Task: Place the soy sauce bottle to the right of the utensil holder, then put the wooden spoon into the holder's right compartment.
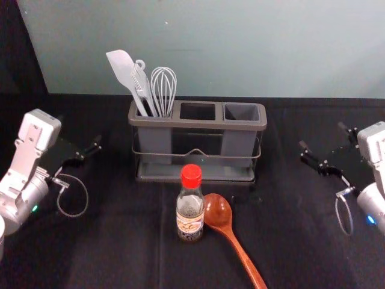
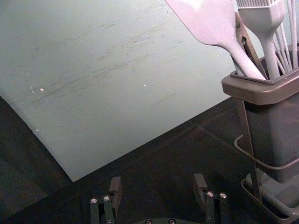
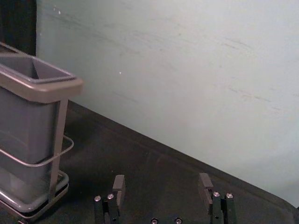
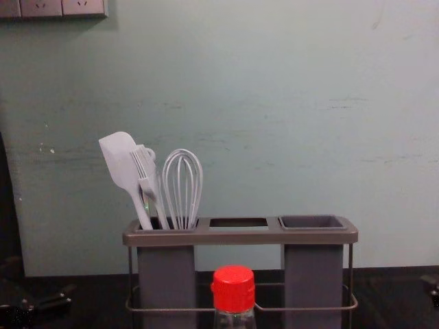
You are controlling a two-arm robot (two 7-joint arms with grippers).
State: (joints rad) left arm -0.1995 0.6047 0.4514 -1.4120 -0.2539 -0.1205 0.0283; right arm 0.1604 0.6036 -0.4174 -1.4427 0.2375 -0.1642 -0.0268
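Bottle [image 1: 190,205]: cap [image 1: 191,175] red, label [image 1: 189,224] white with red-orange print; spoon [image 1: 218,212] reddish brown. Holder [image 1: 198,124] brown-grey, its cups [image 1: 237,144] darker grey; spatula [image 1: 122,67] and whisk [image 1: 163,90] whitish. Cloth [image 1: 108,253] black; wall [image 1: 252,48] grey-green, streaked darker.

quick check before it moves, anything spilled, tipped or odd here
One oddity: the holder has no cup under its middle opening, unlike both sides. The bottle stands upright, and I see no spill or damage.
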